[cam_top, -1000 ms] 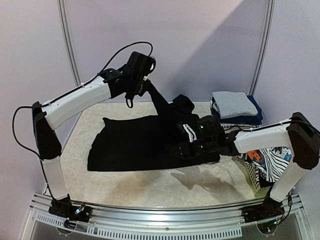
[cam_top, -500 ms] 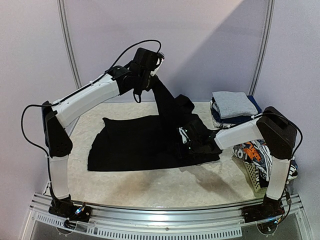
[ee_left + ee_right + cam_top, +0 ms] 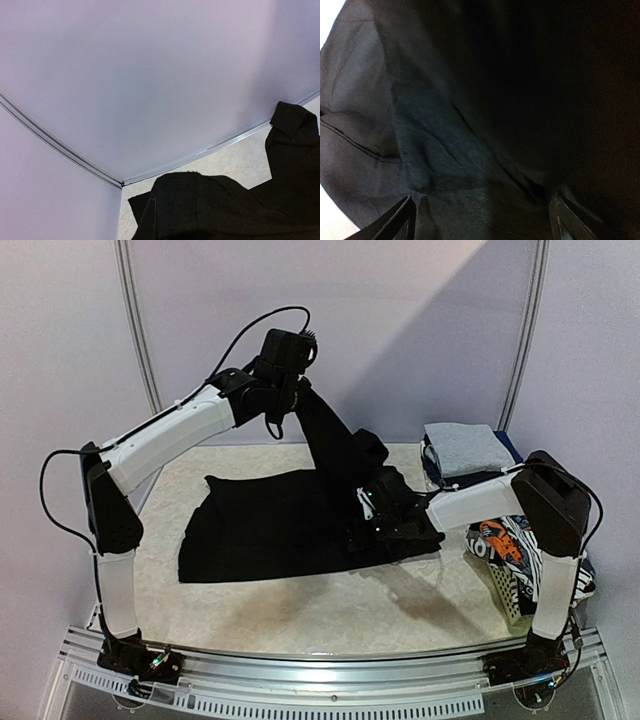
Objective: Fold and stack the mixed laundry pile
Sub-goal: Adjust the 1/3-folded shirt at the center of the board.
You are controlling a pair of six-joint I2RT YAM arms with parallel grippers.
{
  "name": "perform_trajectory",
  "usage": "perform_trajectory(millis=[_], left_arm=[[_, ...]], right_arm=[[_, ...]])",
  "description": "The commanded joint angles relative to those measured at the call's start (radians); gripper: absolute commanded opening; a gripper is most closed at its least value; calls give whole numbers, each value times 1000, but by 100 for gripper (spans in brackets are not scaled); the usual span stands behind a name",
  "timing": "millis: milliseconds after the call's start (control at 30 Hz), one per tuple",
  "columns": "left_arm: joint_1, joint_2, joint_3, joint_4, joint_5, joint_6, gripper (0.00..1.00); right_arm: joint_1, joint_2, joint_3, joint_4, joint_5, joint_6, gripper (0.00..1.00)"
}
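The black hooded top (image 3: 270, 525) lies spread on the desk (image 3: 300, 615), one part drawn up taut to the left pincer (image 3: 293, 390), clamped on it high above. The right pincer (image 3: 385, 512) sits wide apart on the top's right side, gripping nothing, so an upward pull could drag the spread cloth askew or slip it free.

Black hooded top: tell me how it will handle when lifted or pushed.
Probably floppy: the black hooded top hangs limp in a strip from the left gripper. Likely to bunch rather than slide when pushed, since it lies creased on the table.
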Motion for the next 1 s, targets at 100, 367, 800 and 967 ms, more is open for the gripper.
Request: perform_trajectory(millis=[100, 367, 800, 967], left_arm=[[16, -36, -45, 19, 106, -10, 0], [-1, 39, -56, -16, 97, 34, 0], [-18, -25, -158, -73, 64, 41, 0], [-39, -133, -353, -94, 42, 13, 0]], right_arm=[[-15, -5, -2, -16, -143, -22, 95], [-13, -157, -55, -54, -402, -42, 99], [-13, -399, -206, 2, -445, 40, 99], [-14, -539, -248, -2, -236, 59, 99]])
